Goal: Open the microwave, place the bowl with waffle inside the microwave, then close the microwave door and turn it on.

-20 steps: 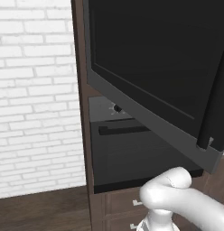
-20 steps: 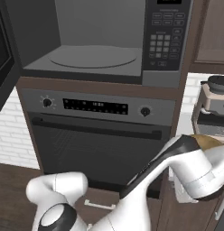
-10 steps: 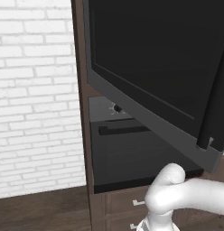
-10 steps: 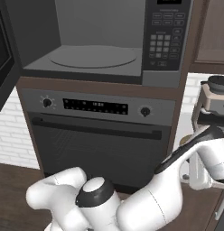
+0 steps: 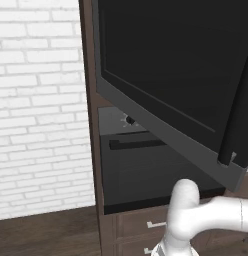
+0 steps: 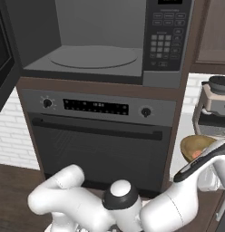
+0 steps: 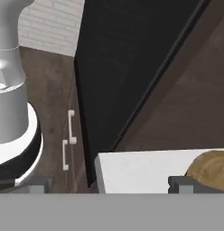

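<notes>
The wall unit takes up most of the scene: the microwave (image 6: pixel 100 43) sits high in the dark wood column, its cavity bare with the turntable showing, keypad on the right. Its door (image 5: pixel 166 95) is swung fully out to the left, the black glass facing the left base camera and the dark handle hanging at the door's near edge. So the opening step looks done. Below the microwave is the oven (image 6: pixel 98 140), with knobs, a display and a bar handle. White brick wall runs off to the left, and a dark wood floor lies below.

To the right of the oven is a white counter (image 7: pixel 141 169), and on it the bowl (image 6: pixel 196 148), a wooden bowl with something orange-brown inside, presumably the waffle. A coffee machine (image 6: pixel 214 106) stands behind it, further right.

The arm bends low and reaches right, its forearm crossing in front of the bowl in the right base view. The gripper (image 7: pixel 111 184) is spread wide and holds nothing. In the hand view its tips hover at the counter's near edge, and the bowl's rim (image 7: pixel 211 169) lies off toward one fingertip's side, just beside it, not between the tips.

That offset is what the next move turns on, I judge: the hand must shift sideways toward the bowl before closing on its rim, then lift up and left into the cavity.
</notes>
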Robot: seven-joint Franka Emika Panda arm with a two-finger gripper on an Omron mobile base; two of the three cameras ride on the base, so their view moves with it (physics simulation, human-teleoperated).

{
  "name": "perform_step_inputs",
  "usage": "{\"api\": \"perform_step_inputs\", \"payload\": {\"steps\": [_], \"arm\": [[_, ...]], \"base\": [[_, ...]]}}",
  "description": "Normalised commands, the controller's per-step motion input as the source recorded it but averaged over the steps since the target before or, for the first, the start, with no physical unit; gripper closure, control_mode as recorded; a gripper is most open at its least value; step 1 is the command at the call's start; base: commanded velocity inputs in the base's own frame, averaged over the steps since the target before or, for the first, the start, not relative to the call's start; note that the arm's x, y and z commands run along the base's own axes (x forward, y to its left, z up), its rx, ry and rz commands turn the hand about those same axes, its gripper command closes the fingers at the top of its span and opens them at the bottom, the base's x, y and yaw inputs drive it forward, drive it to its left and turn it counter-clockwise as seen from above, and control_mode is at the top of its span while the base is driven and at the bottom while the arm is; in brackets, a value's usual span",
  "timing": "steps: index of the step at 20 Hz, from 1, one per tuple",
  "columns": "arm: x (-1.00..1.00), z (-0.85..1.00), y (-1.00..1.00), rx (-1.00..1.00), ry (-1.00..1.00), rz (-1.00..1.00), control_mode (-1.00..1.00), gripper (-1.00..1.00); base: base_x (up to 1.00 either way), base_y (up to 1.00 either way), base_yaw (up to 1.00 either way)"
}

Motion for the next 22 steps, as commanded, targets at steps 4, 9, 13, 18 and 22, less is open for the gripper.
{"api": "perform_step_inputs", "payload": {"steps": [4,9,13,18,22], "arm": [[0.44,-0.18,-0.33,-0.08,0.0,-0.15,-1.0,-1.0],[0.33,-0.03,-0.32,-0.2,-0.07,-0.18,-1.0,-1.0],[0.34,-0.19,-0.23,-0.19,-0.05,-0.14,-1.0,-1.0],[0.32,-0.4,-0.04,-0.17,0.0,-0.08,-1.0,-1.0],[0.23,-0.41,-0.03,-0.15,0.0,-0.01,-1.0,-1.0]], "base": [[0.0,0.0,0.0],[0.0,0.0,0.0],[0.0,0.0,0.0],[0.0,0.0,0.0],[0.0,0.0,0.0]]}}
